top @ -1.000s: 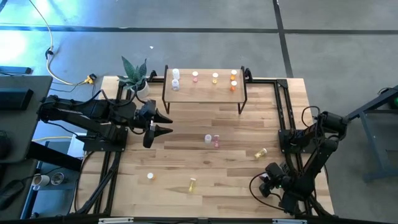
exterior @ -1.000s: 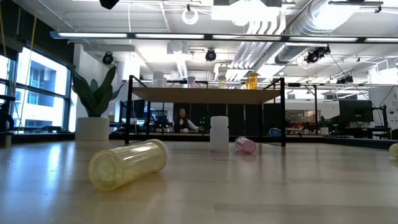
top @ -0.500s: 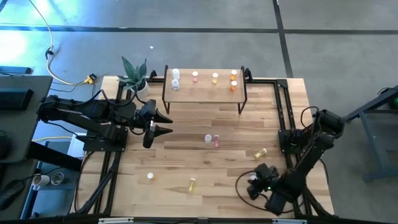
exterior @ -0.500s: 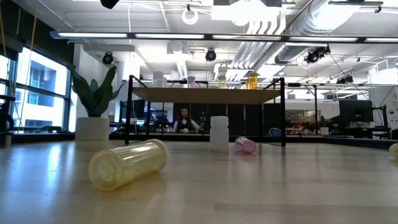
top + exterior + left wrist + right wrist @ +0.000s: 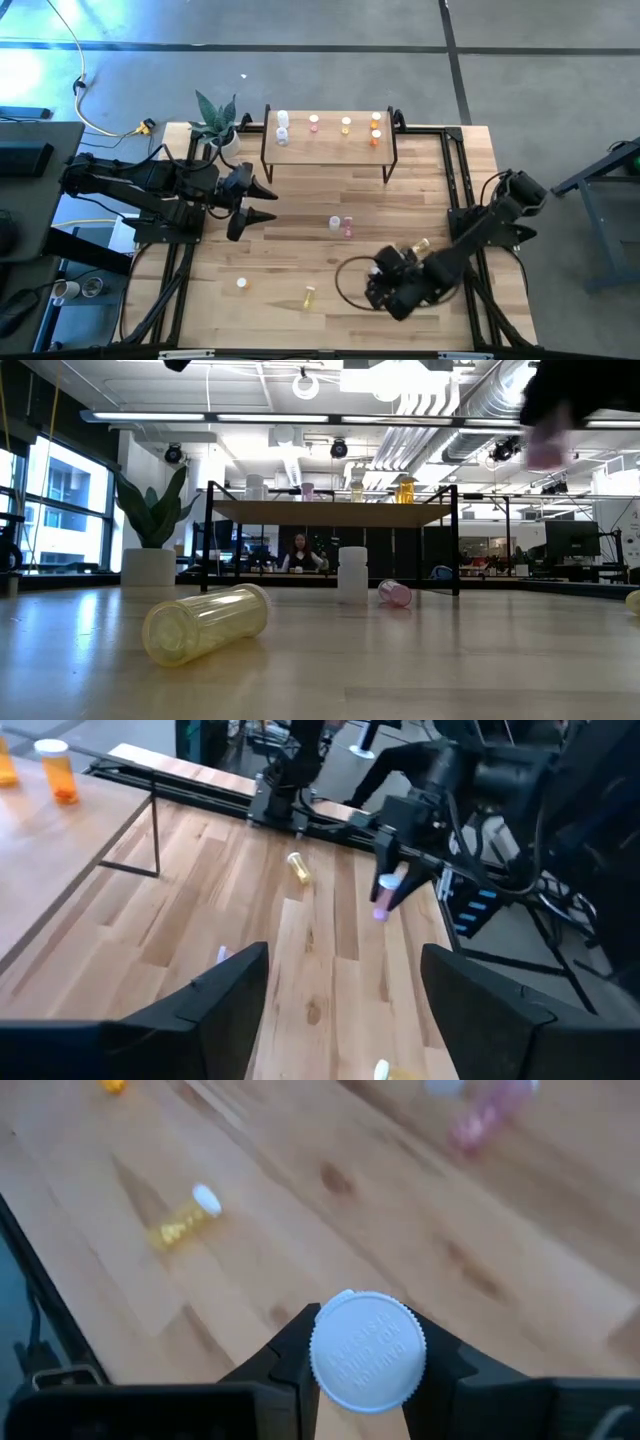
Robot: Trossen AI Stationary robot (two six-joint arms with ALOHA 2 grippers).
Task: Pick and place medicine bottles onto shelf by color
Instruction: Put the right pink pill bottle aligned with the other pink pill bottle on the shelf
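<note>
Jaws of my right gripper (image 5: pixel 366 1380) clamp a pink bottle (image 5: pixel 386 901) just under its white cap (image 5: pixel 368 1350), carrying it above the desk (image 5: pixel 300 230) near the front edge. My left gripper (image 5: pixel 262 200) hangs with jaws spread wide and empty, left of the shelf (image 5: pixel 330 148). Other bottles (image 5: pixel 342 226) lie on the desk, between the shelf and my right gripper.

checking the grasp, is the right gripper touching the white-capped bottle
Touching. In the right wrist view both dark fingers press against the white cap of the bottle, with no gap on either side.
</note>
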